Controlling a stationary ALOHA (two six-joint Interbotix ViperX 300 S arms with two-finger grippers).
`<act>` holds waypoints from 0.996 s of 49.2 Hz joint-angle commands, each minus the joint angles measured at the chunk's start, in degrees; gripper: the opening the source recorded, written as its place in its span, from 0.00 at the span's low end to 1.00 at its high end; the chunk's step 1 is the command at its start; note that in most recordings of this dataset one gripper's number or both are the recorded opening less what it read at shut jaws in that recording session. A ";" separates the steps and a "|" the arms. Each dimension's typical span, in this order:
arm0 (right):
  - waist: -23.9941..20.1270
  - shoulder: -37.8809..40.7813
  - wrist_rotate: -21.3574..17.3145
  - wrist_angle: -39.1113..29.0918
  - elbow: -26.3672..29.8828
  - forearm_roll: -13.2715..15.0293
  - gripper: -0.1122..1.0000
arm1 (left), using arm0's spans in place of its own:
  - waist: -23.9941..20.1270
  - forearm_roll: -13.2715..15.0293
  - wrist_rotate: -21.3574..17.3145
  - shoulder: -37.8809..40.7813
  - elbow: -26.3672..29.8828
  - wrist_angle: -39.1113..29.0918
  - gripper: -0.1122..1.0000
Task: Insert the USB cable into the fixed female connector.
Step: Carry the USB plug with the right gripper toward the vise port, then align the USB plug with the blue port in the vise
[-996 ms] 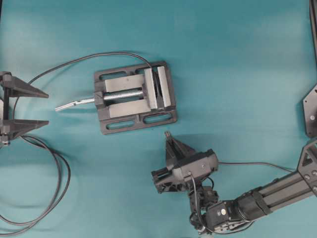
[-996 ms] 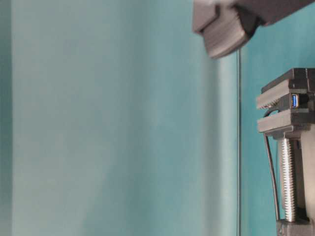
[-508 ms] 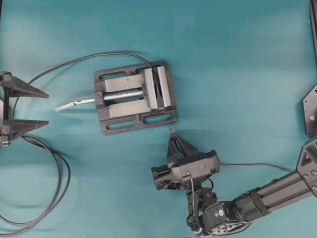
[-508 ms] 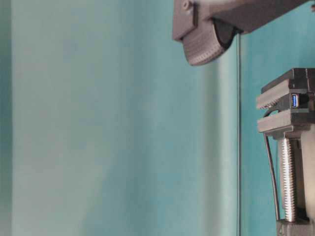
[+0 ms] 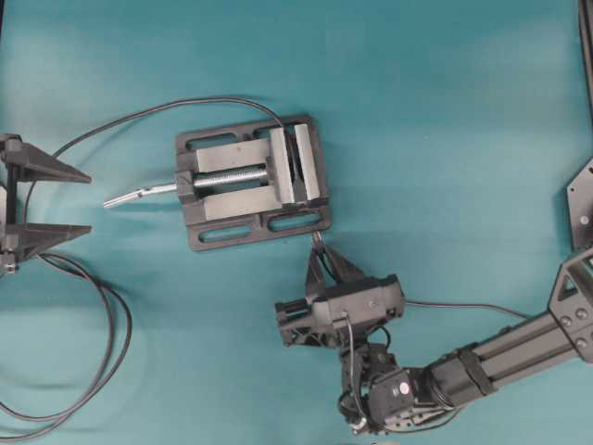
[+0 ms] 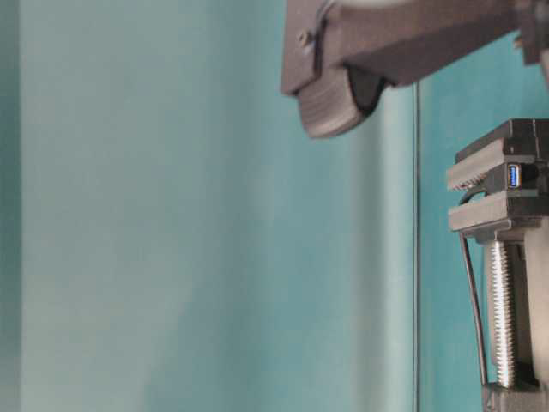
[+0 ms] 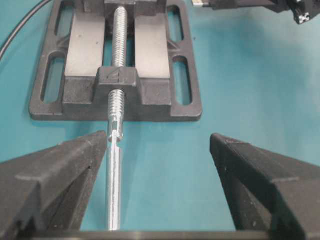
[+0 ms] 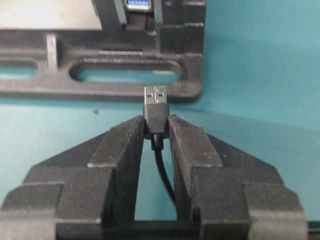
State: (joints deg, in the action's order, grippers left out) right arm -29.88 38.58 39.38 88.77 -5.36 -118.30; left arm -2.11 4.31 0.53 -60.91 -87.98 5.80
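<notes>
Right claw (image 8: 156,131), clamped on the USB cable (image 8: 156,116) with plug protruding, has advanced toward the vise (image 5: 252,182), its socket (image 8: 137,5) now ahead and slightly left.

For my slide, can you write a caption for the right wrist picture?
Right gripper pinching the USB cable, plug aimed at the vise.

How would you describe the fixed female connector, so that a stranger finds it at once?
Find the black-and-grey vise on the teal table. The fixed female connector sits clamped between its two jaw blocks, opposite the silver screw handle. Only it shows a small blue opening.
</notes>
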 commanded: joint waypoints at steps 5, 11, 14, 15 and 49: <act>0.97 -3.16 0.97 0.62 1.67 0.62 0.28 | -0.09 -0.18 -0.18 0.26 0.62 0.44 1.00; 1.49 -3.25 1.93 0.79 2.02 0.62 0.28 | -0.09 -0.18 -0.18 0.26 0.62 0.44 1.00; 1.67 -3.34 2.11 0.79 2.20 0.70 0.28 | -0.09 -0.18 -0.18 0.26 0.62 0.44 1.00; 1.76 -3.25 2.11 0.88 2.20 0.88 0.28 | -0.09 -0.18 -0.18 0.26 0.62 0.44 1.00; 2.90 -3.34 2.02 3.16 3.60 2.20 0.28 | -0.09 -0.09 -0.18 0.26 0.62 0.44 1.00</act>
State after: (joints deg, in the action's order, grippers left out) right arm -27.25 38.58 41.48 90.97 -3.16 -116.81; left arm -2.11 4.39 0.53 -60.91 -87.98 5.80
